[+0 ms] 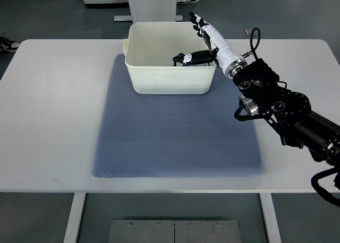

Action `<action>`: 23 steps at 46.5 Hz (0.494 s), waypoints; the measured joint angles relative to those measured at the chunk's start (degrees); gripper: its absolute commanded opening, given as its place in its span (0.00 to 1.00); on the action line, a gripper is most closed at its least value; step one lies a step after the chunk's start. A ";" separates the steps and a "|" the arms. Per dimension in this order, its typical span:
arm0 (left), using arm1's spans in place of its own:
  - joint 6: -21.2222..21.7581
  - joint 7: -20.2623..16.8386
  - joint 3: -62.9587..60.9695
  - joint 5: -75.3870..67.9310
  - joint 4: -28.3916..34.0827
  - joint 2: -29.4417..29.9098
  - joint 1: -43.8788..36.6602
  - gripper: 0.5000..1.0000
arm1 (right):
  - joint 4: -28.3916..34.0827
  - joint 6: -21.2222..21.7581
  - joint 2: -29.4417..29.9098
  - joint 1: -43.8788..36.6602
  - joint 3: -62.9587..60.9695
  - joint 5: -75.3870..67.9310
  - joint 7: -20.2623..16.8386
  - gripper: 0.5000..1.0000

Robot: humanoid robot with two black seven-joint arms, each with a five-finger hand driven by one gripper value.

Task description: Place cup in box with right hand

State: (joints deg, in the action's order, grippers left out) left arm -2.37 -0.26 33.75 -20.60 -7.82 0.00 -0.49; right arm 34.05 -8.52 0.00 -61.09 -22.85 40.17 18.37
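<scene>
Lab: white table (48, 121) (grey floor (42, 9))

White robot hand (208, 38), black-tipped fingers, seemingly cabled black arm (281, 107).

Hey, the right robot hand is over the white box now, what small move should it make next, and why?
Probably lift and draw back toward the right. The right robot hand sits over the right rim of the white box with fingers spread, holding nothing, thumb reaching inward. I can partly make out a cup inside the box, so check that first. The blue mat in front is bare.
</scene>
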 measured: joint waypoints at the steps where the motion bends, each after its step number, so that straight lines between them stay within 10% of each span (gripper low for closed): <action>1: 0.00 0.00 0.00 0.00 0.00 0.00 -0.01 1.00 | 0.04 0.00 0.00 -0.16 -0.05 0.00 0.00 1.00; 23: 0.01 0.02 0.00 0.02 0.00 0.00 -0.01 1.00 | 10.86 0.00 -4.98 -0.30 -5.12 -6.14 -2.28 1.00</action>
State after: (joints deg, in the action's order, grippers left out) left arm -2.36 -0.24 33.75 -20.59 -7.82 0.00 -0.50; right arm 44.91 -8.52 -4.98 -61.39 -27.97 34.03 16.09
